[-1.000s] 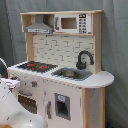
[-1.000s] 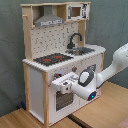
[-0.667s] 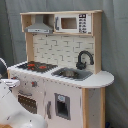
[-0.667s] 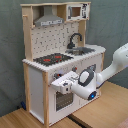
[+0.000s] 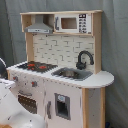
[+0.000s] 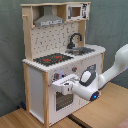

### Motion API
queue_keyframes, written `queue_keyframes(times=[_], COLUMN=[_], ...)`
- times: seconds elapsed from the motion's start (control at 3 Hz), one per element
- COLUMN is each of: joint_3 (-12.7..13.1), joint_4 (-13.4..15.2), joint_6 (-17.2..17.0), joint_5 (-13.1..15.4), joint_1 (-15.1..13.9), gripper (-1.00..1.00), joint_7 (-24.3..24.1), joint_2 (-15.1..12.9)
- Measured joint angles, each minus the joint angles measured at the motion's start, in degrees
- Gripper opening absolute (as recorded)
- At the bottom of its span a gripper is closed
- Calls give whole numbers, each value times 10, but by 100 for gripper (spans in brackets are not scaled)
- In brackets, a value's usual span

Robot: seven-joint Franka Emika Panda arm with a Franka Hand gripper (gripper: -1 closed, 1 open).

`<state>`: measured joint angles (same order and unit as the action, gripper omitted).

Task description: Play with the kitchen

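Kitchen (image 6: 60,60) stands on wooden tabletop (image 6: 105,110), centre in both exterior views. No readable labels or writing on it. White arm (image 6: 112,70) reaches in from second exterior view's right; claw (image 6: 64,84) at oven door (image 6: 62,97), near front. Claw open/closed: can't tell. Microwave (image 5: 72,23) top right, faucet (image 5: 84,59) by sink.

The kitchen (image 5: 62,70) is seen standing against a grey backdrop (image 5: 115,45). A black faucet (image 5: 84,59) is mounted behind the sink (image 5: 73,74). The black-red stovetop (image 5: 37,66) is set just beside the sink, on the first exterior view's left. Above the faucet, a microwave (image 5: 74,23) is fitted, with the grey hood (image 5: 40,25) beside it. Below the stovetop, the white robot arm (image 5: 15,107) is seen before the oven door (image 5: 27,102).
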<state>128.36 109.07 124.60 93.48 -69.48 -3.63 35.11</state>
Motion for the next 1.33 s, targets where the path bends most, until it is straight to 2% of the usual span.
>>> queue_keyframes(times=[0.33,0.67,1.33], joint_3=[0,0,0], joint_4=[4,13,24], joint_6=[-27,-69,-151], joint_5=[-42,-71,-84], joint_1=[25,48,58], gripper=[100,100,100], joint_7=[-10,-31,-83], joint_2=[-10,-33,-99])
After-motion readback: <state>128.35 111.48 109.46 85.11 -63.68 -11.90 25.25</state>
